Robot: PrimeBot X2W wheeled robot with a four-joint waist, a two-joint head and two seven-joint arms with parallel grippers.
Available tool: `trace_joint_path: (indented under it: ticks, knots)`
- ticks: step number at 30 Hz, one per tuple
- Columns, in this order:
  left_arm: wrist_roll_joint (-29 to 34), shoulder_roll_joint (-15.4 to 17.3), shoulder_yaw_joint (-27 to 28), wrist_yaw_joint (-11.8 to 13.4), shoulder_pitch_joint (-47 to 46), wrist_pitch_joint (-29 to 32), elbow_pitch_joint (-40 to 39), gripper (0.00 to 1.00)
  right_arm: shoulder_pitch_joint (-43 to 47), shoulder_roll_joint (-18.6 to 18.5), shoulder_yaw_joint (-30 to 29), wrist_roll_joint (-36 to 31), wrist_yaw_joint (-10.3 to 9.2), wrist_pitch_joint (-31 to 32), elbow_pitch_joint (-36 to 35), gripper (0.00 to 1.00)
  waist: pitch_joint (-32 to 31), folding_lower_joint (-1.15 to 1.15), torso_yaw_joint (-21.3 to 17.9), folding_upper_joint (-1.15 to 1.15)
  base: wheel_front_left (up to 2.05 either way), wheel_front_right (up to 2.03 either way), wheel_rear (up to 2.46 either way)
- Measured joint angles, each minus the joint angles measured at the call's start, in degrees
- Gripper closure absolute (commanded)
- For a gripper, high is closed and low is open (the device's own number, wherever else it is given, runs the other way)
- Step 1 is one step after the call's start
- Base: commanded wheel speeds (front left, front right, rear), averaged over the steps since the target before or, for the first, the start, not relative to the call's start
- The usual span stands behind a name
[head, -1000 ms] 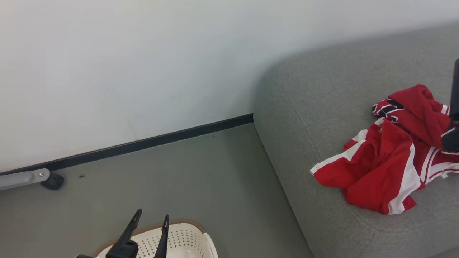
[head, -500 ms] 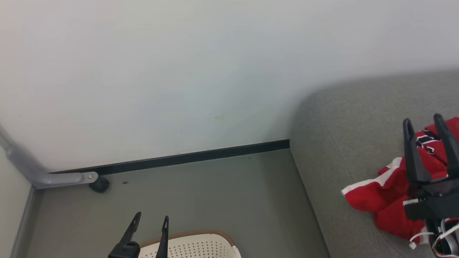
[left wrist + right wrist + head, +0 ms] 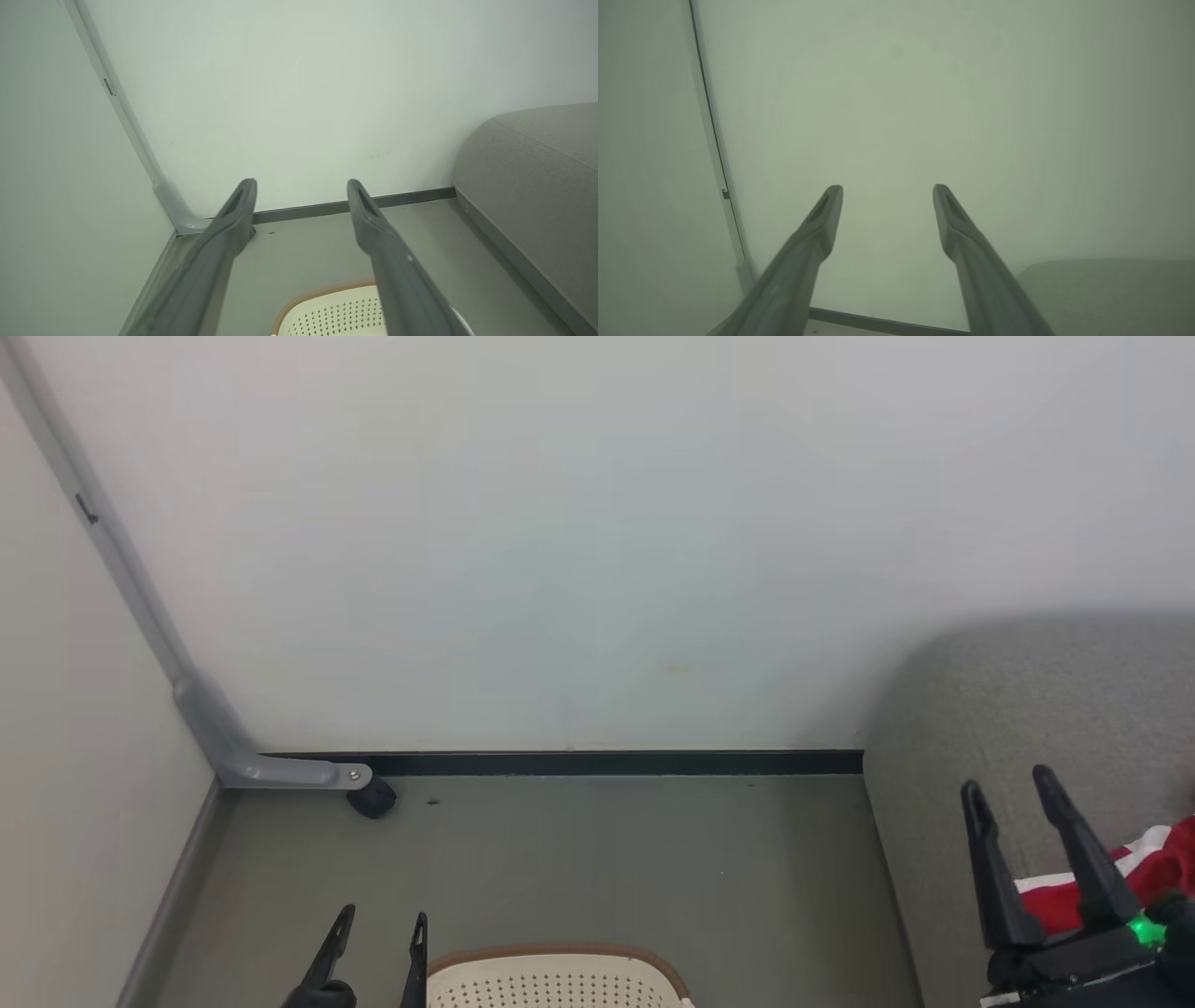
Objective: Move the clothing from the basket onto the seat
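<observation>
The cream basket (image 3: 551,980) with its brown rim peeks up at the bottom middle of the head view; its far rim (image 3: 327,291) also shows under my left fingers. My left gripper (image 3: 383,919) hangs open just left of it, holding nothing. The grey seat (image 3: 1008,709) fills the right side. A bit of red clothing (image 3: 1158,868) with white stripes lies on it at the right edge, partly hidden behind my right gripper (image 3: 1008,789). That gripper is open and empty, fingers pointing at the wall (image 3: 896,116). What lies inside the basket is hidden.
A white wall (image 3: 597,523) with a black skirting (image 3: 607,763) runs across the back. A grey angled bar (image 3: 201,709) with a small black foot (image 3: 372,798) stands in the left corner. Grey floor (image 3: 607,859) lies between the basket and the seat.
The head camera has swung left, so the seat and clothing slid to the right edge and the corner bar came into view. My right gripper has moved level, open, in front of the clothing.
</observation>
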Motion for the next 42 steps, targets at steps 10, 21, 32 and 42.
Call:
trace_joint_path:
  ticks: [10,21,32,42]
  knots:
    - [0.1,0.0,0.8,0.4,0.3,0.0,0.0,0.0,4.2,2.9,3.1,-2.1,-1.53,0.0,2.2,0.0,-0.3,0.01,4.3,0.0,0.0,0.0,0.0]
    - [0.1,0.0,1.0,0.5,1.6,0.0,0.2,0.0,6.1,4.0,3.7,-4.9,-4.03,0.2,5.8,0.0,-0.1,0.01,5.3,0.0,0.0,0.0,0.0]
    - [0.0,-0.1,1.1,0.4,1.9,0.0,1.5,0.0,7.6,5.5,4.0,-7.3,-6.12,0.4,8.9,0.0,0.0,0.01,5.8,0.0,0.0,0.0,0.0]
    - [0.0,-0.2,1.2,0.4,1.9,0.0,2.0,0.0,7.7,6.1,4.2,-7.5,-6.12,0.4,10.4,0.0,-0.1,0.01,5.5,0.0,0.0,0.0,0.0]
